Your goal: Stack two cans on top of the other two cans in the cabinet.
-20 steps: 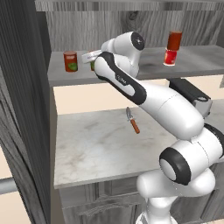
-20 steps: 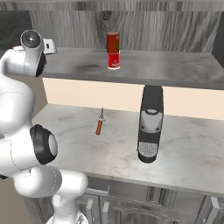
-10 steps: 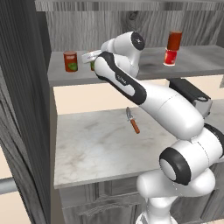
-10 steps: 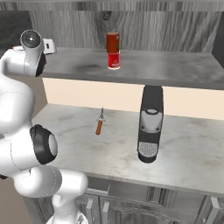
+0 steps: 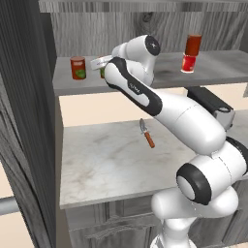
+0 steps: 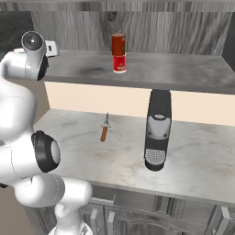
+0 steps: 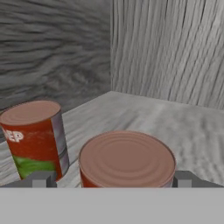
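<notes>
On the grey cabinet shelf [image 5: 160,75] a red can with a green label [image 5: 77,68] stands at the left. Right of it a second can [image 5: 102,73] is mostly hidden behind my gripper [image 5: 101,65]. The hand view looks down on this can's lid [image 7: 127,159], which sits between my fingertips [image 7: 41,179] with a gap on the left side; the gripper [image 7: 111,180] is open around it. The green-label can [image 7: 37,138] stands apart to its left. Further right, a plain red can [image 5: 193,44] rests on a white-banded can [image 5: 189,63], a stack that shows in the right base view too [image 6: 119,53].
An orange-handled knife [image 5: 147,134] lies on the marble counter [image 5: 106,164] below the shelf. A black coffee machine [image 6: 157,131] stands on the counter to the right. The cabinet's dark side panel [image 5: 24,121] rises at the left, and its grained back wall [image 7: 170,48] is close behind the cans.
</notes>
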